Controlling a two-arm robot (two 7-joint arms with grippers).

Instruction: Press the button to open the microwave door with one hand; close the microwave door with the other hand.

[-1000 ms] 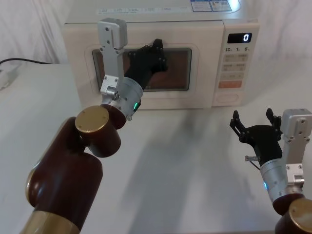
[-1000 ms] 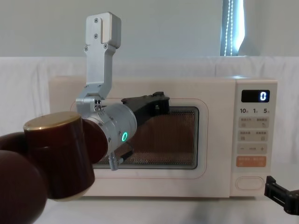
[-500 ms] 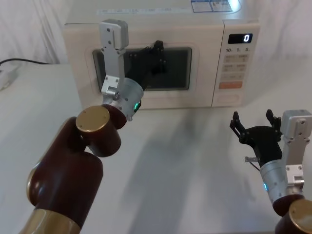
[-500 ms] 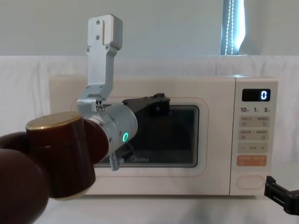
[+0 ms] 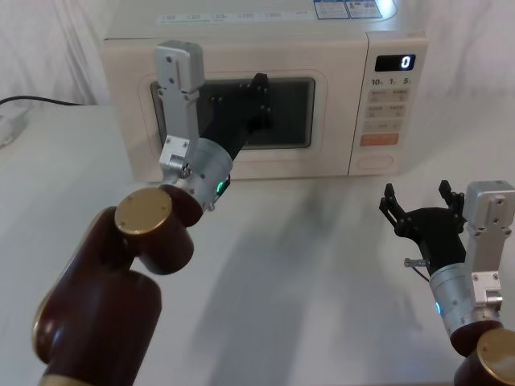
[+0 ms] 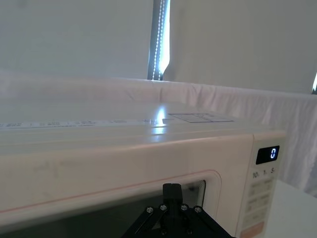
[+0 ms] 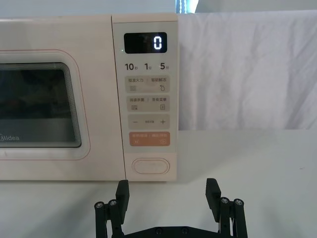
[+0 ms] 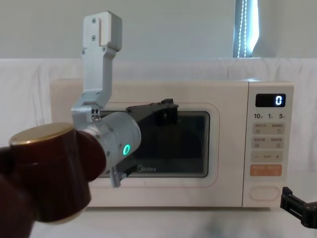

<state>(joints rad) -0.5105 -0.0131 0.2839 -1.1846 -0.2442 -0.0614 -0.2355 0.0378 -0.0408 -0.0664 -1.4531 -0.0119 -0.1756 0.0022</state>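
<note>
Two grippers: left gripper [image 5: 259, 87] at one shut microwave door [image 5: 315, 145], grip unclear, right gripper [image 5: 423, 199] open, empty.

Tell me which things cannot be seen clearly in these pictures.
- Left claw: whether it touches the microwave door; its arm covers the contact, head and chest views.
- Left claw's fingers: cut by the edge, left wrist view.
- Small keys' print: too small.
- Right claw, open: mostly cut off, chest view.
</note>
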